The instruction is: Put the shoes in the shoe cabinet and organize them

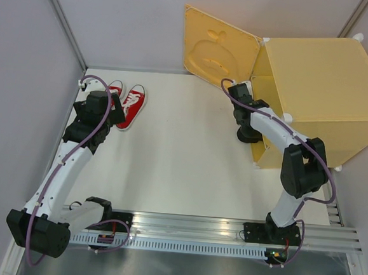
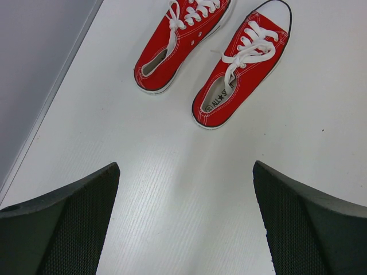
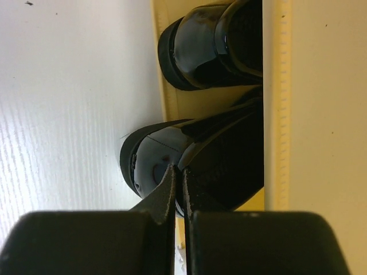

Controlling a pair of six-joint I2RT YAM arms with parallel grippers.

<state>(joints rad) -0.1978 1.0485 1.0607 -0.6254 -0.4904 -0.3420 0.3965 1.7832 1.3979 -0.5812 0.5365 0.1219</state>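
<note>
Two red sneakers (image 1: 131,106) lie side by side on the white table at the far left; in the left wrist view they are the left one (image 2: 178,43) and the right one (image 2: 243,66). My left gripper (image 1: 112,108) (image 2: 186,166) is open and empty just near of them. My right gripper (image 1: 247,128) (image 3: 178,172) is shut on the heel rim of a black dress shoe (image 3: 146,157) at the open front of the yellow shoe cabinet (image 1: 322,78). The shoe's heel sticks out over the cabinet's floor edge (image 3: 163,103). The second black shoe (image 3: 206,48) stands beside it inside.
The cabinet's door (image 1: 220,48) with the apple shape stands swung open to the left of the cabinet. Grey walls close in the table at left and back. A metal rail (image 1: 196,227) with the arm bases runs along the near edge.
</note>
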